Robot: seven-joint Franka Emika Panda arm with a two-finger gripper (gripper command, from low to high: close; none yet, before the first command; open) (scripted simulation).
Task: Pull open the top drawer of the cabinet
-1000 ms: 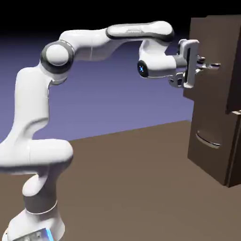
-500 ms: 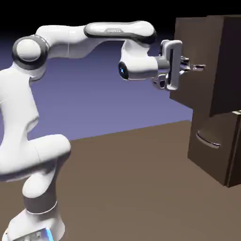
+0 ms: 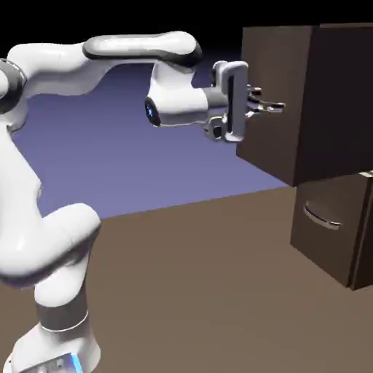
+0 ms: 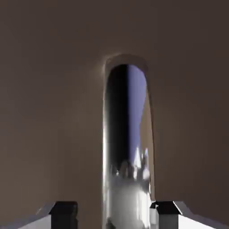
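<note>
White, jointed and smooth, the arm (image 3: 55, 69) reaches from the exterior view's left toward the tall dark brown cabinet (image 3: 363, 251). On its wrist we see a dark round disc (image 3: 151, 111) with a small blue mark, too small for us to read.

The top drawer (image 3: 339, 98), a tall dark brown box with a flat front, is pulled out of the cabinet toward the arm. Its lower front edge overhangs the shorter lower drawer (image 3: 317, 244), whose curved silver handle (image 3: 321, 217) sits near the upper edge of its own front. We see open room in front of the cabinet, between the lower drawer and the arm, above the brown table (image 3: 189, 299).

From the exterior view we can tell how far the top drawer juts beyond the lower one. The hand view shows us what the other cannot: the pincer (image 4: 115, 215) is released, its fingers parted on either side of the top drawer's shiny silver bar handle (image 4: 127, 134). One finger leaves a clear gap; the other is so near the bar that we cannot tell whether they touch. Blue-violet and black reflections run along the metal.
</note>
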